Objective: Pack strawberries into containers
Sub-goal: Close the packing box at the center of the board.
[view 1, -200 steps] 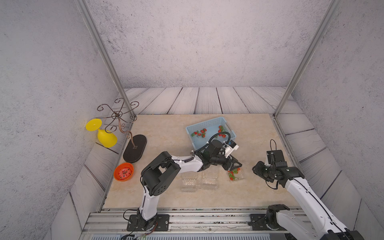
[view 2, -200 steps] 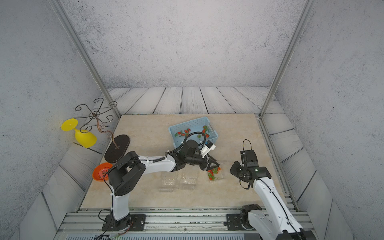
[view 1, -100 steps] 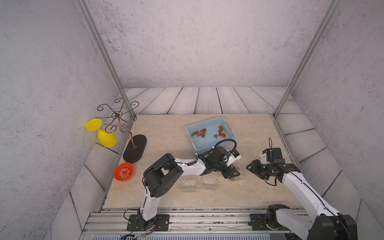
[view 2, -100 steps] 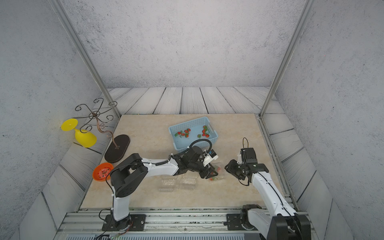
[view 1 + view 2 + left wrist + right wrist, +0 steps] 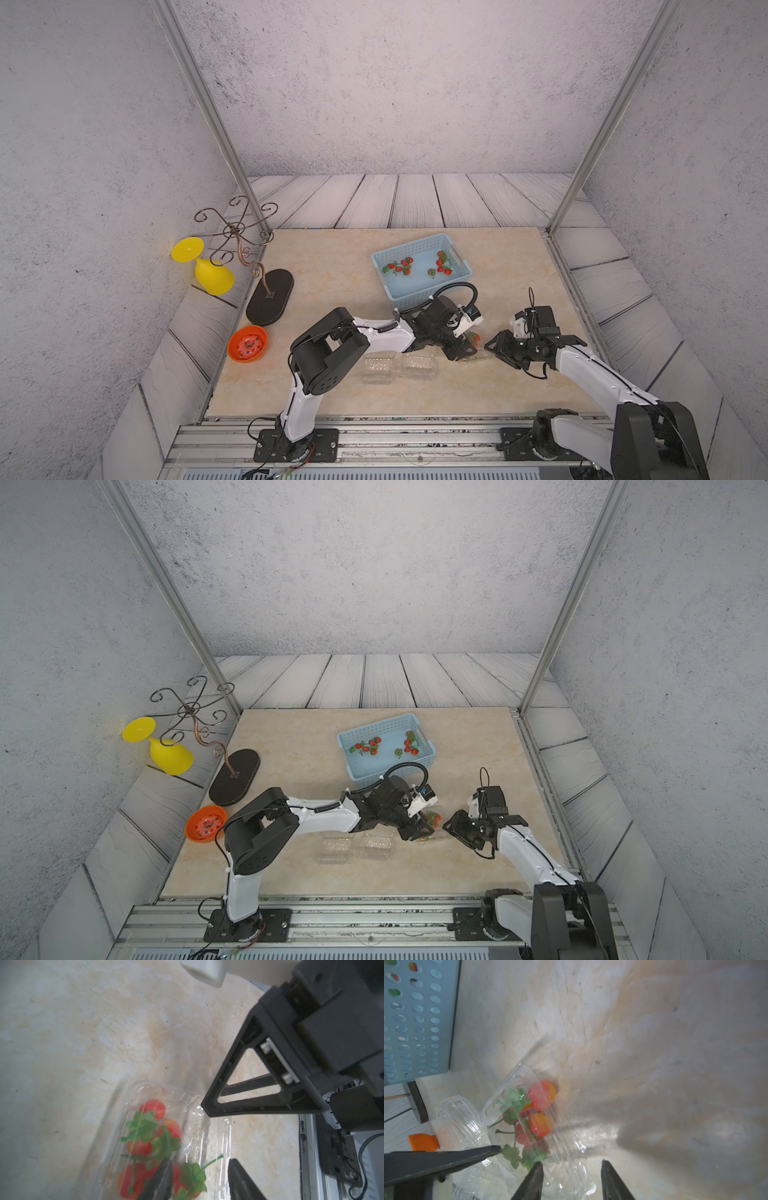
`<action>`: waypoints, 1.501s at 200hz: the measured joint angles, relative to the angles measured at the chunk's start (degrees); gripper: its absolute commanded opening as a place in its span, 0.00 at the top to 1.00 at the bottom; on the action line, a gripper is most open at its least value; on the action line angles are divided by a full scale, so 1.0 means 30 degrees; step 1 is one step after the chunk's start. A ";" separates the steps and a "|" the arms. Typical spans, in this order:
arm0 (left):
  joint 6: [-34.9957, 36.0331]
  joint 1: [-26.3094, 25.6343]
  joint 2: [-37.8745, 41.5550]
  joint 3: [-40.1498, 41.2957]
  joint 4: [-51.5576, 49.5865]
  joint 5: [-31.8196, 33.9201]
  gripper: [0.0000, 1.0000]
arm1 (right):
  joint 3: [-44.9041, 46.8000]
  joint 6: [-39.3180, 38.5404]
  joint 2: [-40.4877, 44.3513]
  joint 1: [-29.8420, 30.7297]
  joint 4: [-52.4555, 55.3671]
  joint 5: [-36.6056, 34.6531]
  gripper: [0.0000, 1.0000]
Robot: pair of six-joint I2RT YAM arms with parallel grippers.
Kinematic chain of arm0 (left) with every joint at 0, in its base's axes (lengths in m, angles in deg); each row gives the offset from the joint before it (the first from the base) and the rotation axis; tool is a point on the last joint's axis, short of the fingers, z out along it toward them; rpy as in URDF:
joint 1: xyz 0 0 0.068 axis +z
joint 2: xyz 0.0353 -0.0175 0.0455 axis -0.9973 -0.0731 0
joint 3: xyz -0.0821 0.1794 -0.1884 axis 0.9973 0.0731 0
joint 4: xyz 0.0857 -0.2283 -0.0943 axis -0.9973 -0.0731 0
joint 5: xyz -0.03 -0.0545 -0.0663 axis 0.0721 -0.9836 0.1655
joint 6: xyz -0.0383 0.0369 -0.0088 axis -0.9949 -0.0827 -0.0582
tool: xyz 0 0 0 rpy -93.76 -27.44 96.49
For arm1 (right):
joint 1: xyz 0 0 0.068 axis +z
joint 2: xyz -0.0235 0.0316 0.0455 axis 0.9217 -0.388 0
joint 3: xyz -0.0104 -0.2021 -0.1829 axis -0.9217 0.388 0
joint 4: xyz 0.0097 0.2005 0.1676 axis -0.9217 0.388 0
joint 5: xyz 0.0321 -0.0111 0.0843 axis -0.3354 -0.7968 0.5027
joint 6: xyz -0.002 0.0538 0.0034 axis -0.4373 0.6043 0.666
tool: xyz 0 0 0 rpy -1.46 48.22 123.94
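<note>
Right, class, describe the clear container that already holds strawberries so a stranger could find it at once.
Start at the light blue basket on the beige tabletop and come toward the near edge. Three clear containers sit in a row there; pick the end container beside the right gripper. It alone holds red strawberries, while its two neighbours are empty.

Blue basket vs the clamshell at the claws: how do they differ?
The blue basket is opaque, perforated and larger; the clamshell is clear and smaller. The basket's strawberries lie in two loose groups; the clamshell's strawberries are bunched together. No claw is at the basket; the left claw and right claw both reach the clamshell. Both hold strawberries.
</note>
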 measured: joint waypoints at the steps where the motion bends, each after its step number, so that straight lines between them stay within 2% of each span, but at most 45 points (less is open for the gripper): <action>1: 0.0007 0.0000 0.0000 0.0000 -0.0007 0.0007 0.53 | 0.0029 0.0007 0.0007 0.0000 -0.0066 0.0036 0.55; 116: 0.0095 -0.0073 -0.0240 -0.0007 0.0284 0.0131 0.53 | 0.1843 0.0707 0.1304 -0.0007 -0.1916 0.0481 0.64; 138: 0.0087 -0.0087 -0.0240 -0.0007 0.0357 0.0226 0.53 | 0.2004 0.0758 0.1807 0.0000 -0.1792 0.0466 0.64; 165: 0.0109 -0.0087 -0.0240 -0.0007 0.0444 0.0357 0.53 | 0.2018 0.0816 0.2229 0.0000 -0.1304 0.0393 0.57; 235: 0.0204 -0.0087 -0.0240 0.0000 0.0590 0.0517 0.54 | 0.2528 0.1297 0.4758 0.0168 0.1042 0.0255 0.58; 300: 0.0204 -0.0087 -0.0240 0.0015 0.0634 0.0583 0.54 | 0.2667 0.1668 0.4459 0.0590 0.0627 0.0233 0.62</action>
